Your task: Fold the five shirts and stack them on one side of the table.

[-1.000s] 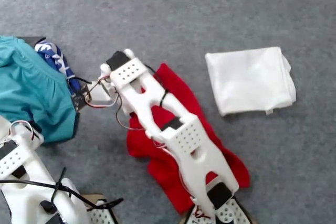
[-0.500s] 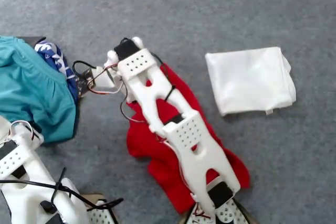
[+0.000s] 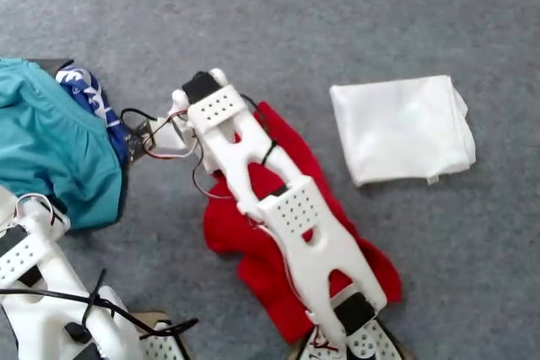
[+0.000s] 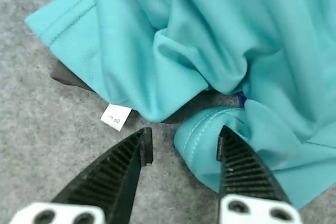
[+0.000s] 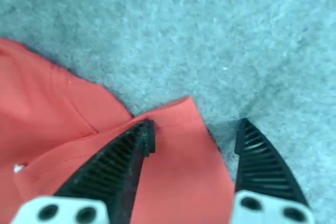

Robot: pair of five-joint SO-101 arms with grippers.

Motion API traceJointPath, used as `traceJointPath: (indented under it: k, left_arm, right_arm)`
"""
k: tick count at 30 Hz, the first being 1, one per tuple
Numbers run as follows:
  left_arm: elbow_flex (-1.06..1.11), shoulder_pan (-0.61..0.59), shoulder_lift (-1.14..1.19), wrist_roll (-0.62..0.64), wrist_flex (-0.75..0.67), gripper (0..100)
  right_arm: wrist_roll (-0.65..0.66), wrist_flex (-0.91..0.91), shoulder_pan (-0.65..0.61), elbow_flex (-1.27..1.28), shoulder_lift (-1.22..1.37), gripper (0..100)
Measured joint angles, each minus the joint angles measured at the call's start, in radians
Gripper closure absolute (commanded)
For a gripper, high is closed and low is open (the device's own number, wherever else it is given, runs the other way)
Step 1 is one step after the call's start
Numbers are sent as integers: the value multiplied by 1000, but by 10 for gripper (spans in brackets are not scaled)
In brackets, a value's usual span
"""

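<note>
A crumpled red shirt (image 3: 278,208) lies at the table's middle front, with the right arm (image 3: 253,174) stretched across it. My right gripper (image 5: 193,129) is open just above a corner of the red shirt (image 5: 105,145), one finger over the cloth and one over the bare grey table (image 5: 220,35). A teal shirt (image 3: 42,149) lies bunched at the left edge, on top of a blue patterned shirt (image 3: 89,99). My left gripper (image 4: 184,142) hangs open over a folded hem of the teal shirt (image 4: 210,35). A folded white shirt (image 3: 401,128) rests at the right.
A dark garment edge (image 4: 68,77) and a white tag (image 4: 116,117) show under the teal shirt. The left arm's base (image 3: 42,292) fills the front left corner. Bare grey table (image 3: 295,31) stretches along the far side.
The right arm's wrist swung toward the far side and slightly right, then eased back a little. The shirts and the left arm stayed where they were.
</note>
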Motion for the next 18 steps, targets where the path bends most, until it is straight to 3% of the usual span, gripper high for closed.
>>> traceJointPath:
  k: [9,18]
  left_arm:
    - [0,0,0,0,0,780]
    - [0,0,0,0,0,780]
  right_arm:
    - [-2,-9,-21,-18,2,975]
    - [-2,-9,-41,0,5,980]
